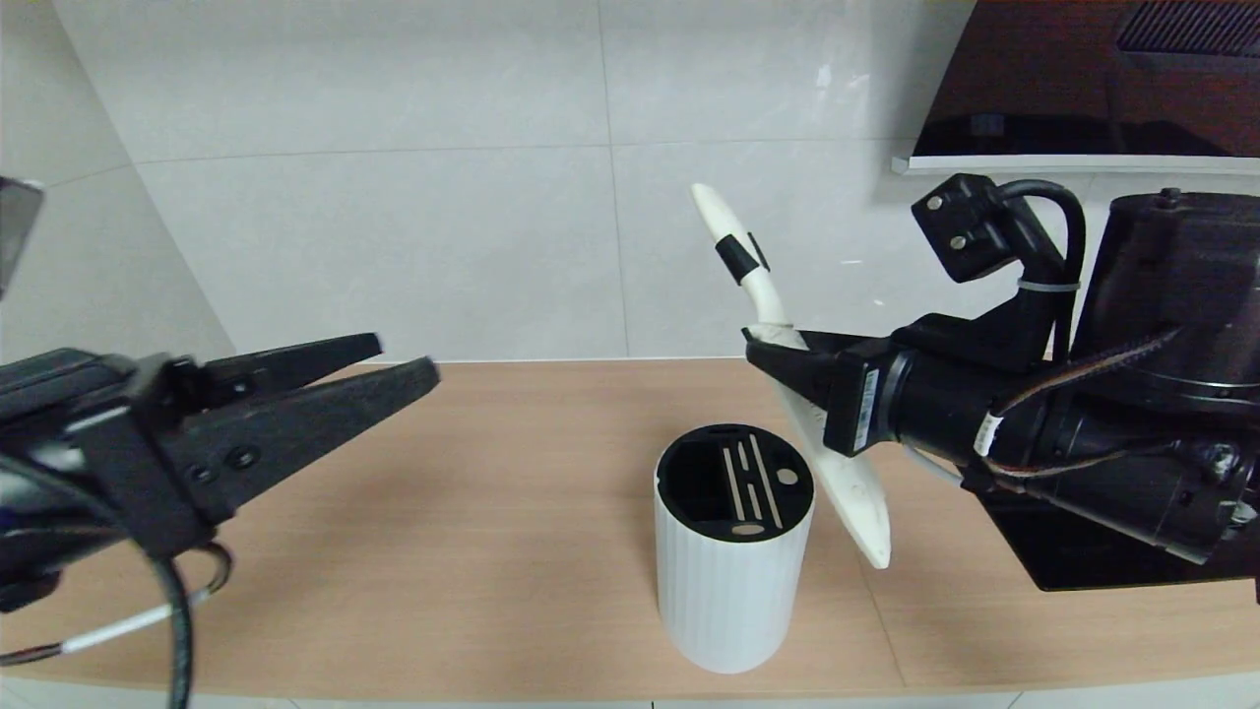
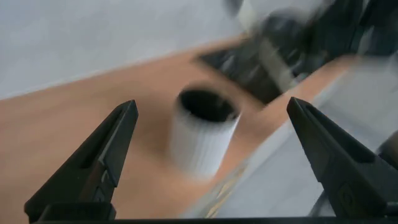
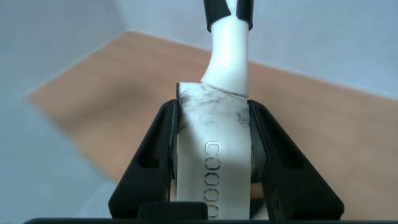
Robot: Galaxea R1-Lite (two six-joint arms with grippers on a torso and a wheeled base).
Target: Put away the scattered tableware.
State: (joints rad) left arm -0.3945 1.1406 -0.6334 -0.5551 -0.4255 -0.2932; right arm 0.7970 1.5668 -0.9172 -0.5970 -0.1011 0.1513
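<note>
A white spatula-like utensil (image 1: 858,497) with a black band on its handle hangs tilted in the air, its handle end up and its broad end down just right of the holder. My right gripper (image 1: 785,356) is shut on its middle, and the right wrist view shows the gripper (image 3: 213,107) clamped on the utensil (image 3: 227,57). A white ribbed cylindrical holder (image 1: 726,591) with a black slotted top stands upright on the wooden counter (image 1: 472,522). My left gripper (image 1: 407,355) hovers open and empty to the holder's left, and the left wrist view shows the gripper (image 2: 211,104) facing the holder (image 2: 200,143).
A black cooktop (image 1: 1073,566) lies on the counter at the right, under my right arm. A dark range hood (image 1: 1073,79) hangs at the upper right. A white tiled wall (image 1: 413,226) closes the back. The counter's front edge runs just in front of the holder.
</note>
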